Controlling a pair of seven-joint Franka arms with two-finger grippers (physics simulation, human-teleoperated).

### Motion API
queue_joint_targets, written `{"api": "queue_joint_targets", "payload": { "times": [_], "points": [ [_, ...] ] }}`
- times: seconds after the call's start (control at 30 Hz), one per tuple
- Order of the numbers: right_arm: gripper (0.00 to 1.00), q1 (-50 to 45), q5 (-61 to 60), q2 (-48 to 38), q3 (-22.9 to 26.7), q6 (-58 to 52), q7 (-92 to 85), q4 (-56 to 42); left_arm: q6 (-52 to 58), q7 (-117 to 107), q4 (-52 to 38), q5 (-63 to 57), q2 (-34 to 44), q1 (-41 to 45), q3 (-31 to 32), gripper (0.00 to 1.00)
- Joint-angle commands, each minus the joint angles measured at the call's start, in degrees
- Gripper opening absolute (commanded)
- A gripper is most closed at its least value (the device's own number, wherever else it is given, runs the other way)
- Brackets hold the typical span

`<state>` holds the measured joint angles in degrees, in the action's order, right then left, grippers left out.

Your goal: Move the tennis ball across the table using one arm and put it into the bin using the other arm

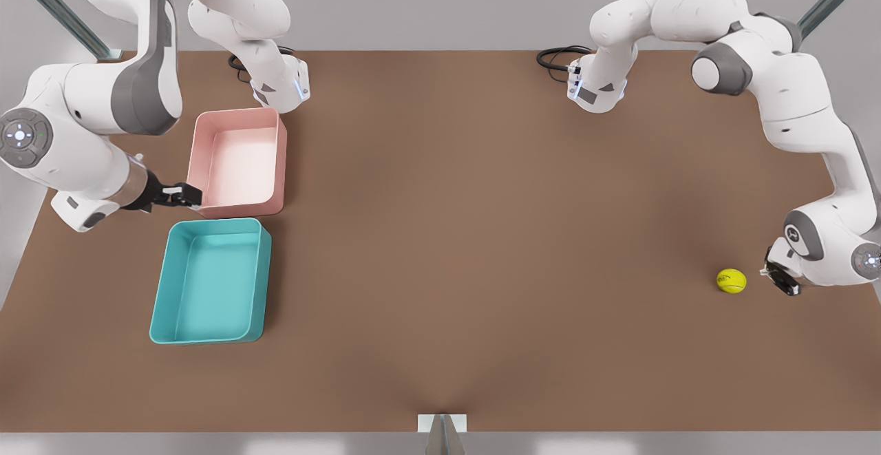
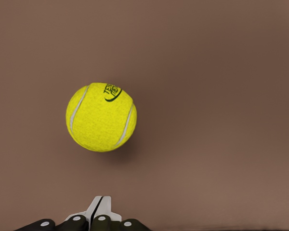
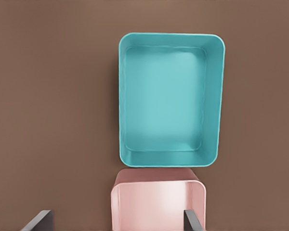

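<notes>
A broad brown table (image 1: pixel 454 248) runs nearly wall to wall, matte and bare across its middle, with pale grey wall behind it and metal struts slanting down in both far corners.

At the front view's left, the arm carrying the right gripper (image 1: pixel 184 195) reaches in low beside the two bins. Its dark fingers (image 3: pixel 38 222) stand wide apart in the right wrist view, holding nothing, poised over the near wall of the pink bin (image 1: pixel 239 161). That bin is a small rectangular tray with rounded corners and nothing inside it. Just beside it, nearer the front edge of the table, sits the teal bin (image 1: pixel 210 281), larger, low-walled, rounded at the corners, its floor bare too. The two trays sit end to end with almost no gap between them.

Black cables coil at each arm's base along the far edge.

Well apart from all this, at the front view's right, the tennis ball (image 1: pixel 731 281) rests on the tabletop. It is bright yellow-green, with pale curved seams and a small dark printed logo (image 2: pixel 112 91) near its top. The left gripper (image 1: pixel 782 277) hangs just beside it, apart from it, and in the left wrist view its fingertips (image 2: pixel 106 206) are pressed together with nothing between them.
</notes>
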<state>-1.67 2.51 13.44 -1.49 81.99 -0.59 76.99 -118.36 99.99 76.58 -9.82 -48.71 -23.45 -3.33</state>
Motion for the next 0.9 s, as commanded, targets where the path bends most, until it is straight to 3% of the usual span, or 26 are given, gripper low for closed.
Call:
{"api": "queue_joint_targets", "payload": {
  "times": [0.0,0.63,0.77,0.87],
  "points": [
    [1.0,-0.1,0.0,0.4,0.0,-0.1,-0.8,-0.2,-4.1,34.9,0.0,-0.1,-0.5,-0.1,0.0,0.21],
    [1.0,-0.3,-0.1,0.7,-0.4,-2.0,-0.9,0.5,-6.4,21.9,0.3,1.0,-3.7,0.6,0.0,0.21],
    [1.0,-0.4,0.0,0.9,-0.4,-2.1,-0.9,0.6,-6.1,7.1,6.7,1.1,0.8,7.4,0.0,0.21],
    [1.0,-0.4,-0.1,1.2,-0.4,-2.1,-0.9,0.6,-0.7,-30.2,17.2,1.1,12.8,23.6,2.7,0.21]
  ]
}}
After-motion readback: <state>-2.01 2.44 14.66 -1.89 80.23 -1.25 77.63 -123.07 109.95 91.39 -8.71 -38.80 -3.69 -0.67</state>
